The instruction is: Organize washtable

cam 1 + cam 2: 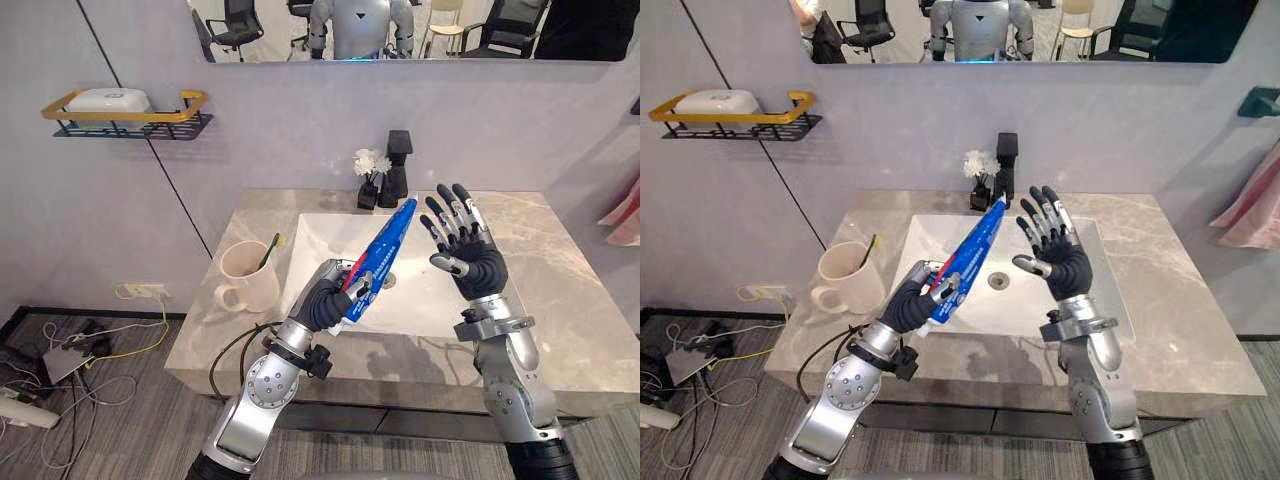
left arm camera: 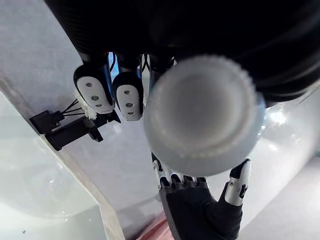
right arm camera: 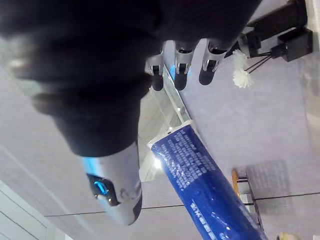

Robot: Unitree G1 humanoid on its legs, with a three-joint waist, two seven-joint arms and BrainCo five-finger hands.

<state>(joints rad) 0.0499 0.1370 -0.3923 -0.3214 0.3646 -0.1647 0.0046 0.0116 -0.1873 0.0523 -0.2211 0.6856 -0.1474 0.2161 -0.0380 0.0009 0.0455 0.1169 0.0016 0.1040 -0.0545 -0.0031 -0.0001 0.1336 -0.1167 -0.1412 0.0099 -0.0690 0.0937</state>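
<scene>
A black wire shelf [image 1: 125, 122] with a yellow rail was mounted on the wall [image 1: 300, 110] at the left, and a white item [image 1: 108, 100] was laid in it. Office chairs [image 1: 238, 22] were reflected in a mirror [image 1: 420, 45] hung above. A black tap [image 1: 398, 165] was set against the wall, a small dark vase [image 1: 367, 196] of white flowers [image 1: 372, 162] just beside it. Cables [image 1: 90, 350] were strewn on the floor [image 1: 120, 420] below a socket [image 1: 145, 291].

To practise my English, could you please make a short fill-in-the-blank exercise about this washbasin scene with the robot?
1. The robot's left hand is curled round a long ____ plastic tube.
2. The right hand, raised beside the tube's tip, holds ____.
3. The cream ceramic mug stands on the grey marble counter, to the ____ of the white sink.
Missing words: blue; nothing; left.
</scene>
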